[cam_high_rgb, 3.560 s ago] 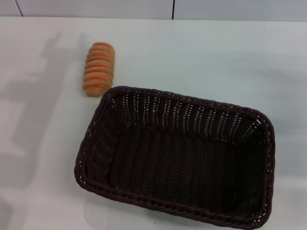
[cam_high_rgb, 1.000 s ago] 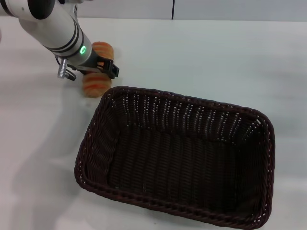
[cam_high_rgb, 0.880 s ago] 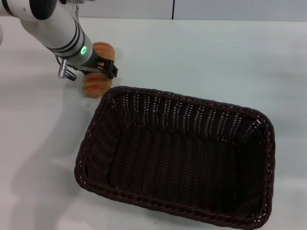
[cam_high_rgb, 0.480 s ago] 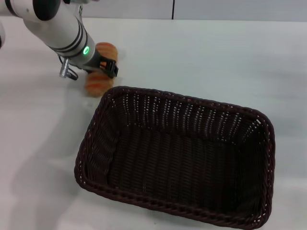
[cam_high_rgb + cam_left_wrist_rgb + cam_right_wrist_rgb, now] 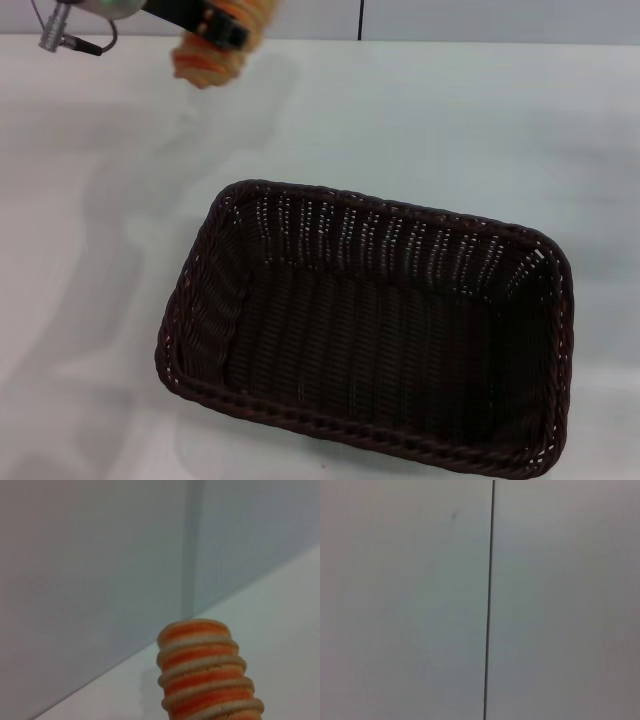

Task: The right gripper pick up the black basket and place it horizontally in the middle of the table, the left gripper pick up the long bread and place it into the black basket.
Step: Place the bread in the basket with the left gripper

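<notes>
The black basket (image 5: 375, 325) is a large dark woven wicker basket lying flat on the white table (image 5: 450, 130), in the lower middle of the head view, and it holds nothing. My left gripper (image 5: 215, 22) is at the top left edge of the head view, shut on the long bread (image 5: 210, 55), and holds it in the air above the far left of the table. The striped tan and orange loaf also shows close up in the left wrist view (image 5: 207, 672). My right gripper is out of view.
A grey wall with a dark vertical seam (image 5: 361, 18) runs along the far edge of the table. The right wrist view shows only this wall and its seam (image 5: 489, 605).
My left gripper closed on the long bread and lifted it off the table, up and away toward the far edge. The basket has not moved.
</notes>
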`<action>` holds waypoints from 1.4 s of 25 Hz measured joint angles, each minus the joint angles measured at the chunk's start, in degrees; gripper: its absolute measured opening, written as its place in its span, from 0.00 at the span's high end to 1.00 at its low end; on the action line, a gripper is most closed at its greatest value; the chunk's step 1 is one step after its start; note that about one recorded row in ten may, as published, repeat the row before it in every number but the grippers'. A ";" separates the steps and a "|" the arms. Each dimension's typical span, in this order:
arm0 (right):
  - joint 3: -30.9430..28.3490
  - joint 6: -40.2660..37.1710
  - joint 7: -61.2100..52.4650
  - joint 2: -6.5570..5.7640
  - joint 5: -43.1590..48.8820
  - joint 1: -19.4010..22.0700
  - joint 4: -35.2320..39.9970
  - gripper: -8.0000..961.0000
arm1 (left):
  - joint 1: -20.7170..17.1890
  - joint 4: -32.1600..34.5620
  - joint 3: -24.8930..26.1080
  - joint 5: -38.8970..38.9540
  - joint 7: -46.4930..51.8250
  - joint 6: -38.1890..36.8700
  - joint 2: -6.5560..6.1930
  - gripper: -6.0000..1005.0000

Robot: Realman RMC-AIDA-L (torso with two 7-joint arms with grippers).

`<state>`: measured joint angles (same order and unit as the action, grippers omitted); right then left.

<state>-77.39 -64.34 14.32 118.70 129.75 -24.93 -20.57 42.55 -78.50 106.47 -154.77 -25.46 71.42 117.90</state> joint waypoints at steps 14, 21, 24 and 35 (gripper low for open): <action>-1.45 0.33 0.39 -0.05 -0.03 0.45 0.21 0.67 | -8.69 -27.06 -2.49 25.97 -22.06 26.26 0.14 0.59; -2.25 0.23 0.46 -0.05 -0.03 0.74 1.09 0.67 | -11.30 -29.52 -5.96 33.90 -26.27 29.07 0.17 0.64; -2.35 0.36 0.48 -0.05 -0.03 0.76 1.22 0.67 | -11.67 -29.68 -9.87 33.30 -26.62 28.64 0.19 0.66; -2.41 0.37 0.53 0.06 0.01 0.77 1.42 0.67 | -11.96 -28.41 -11.95 28.54 -25.97 26.58 0.42 0.74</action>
<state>-79.81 -63.98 14.85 118.76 129.76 -24.16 -19.15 30.59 -106.91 94.51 -126.23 -51.43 97.99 118.32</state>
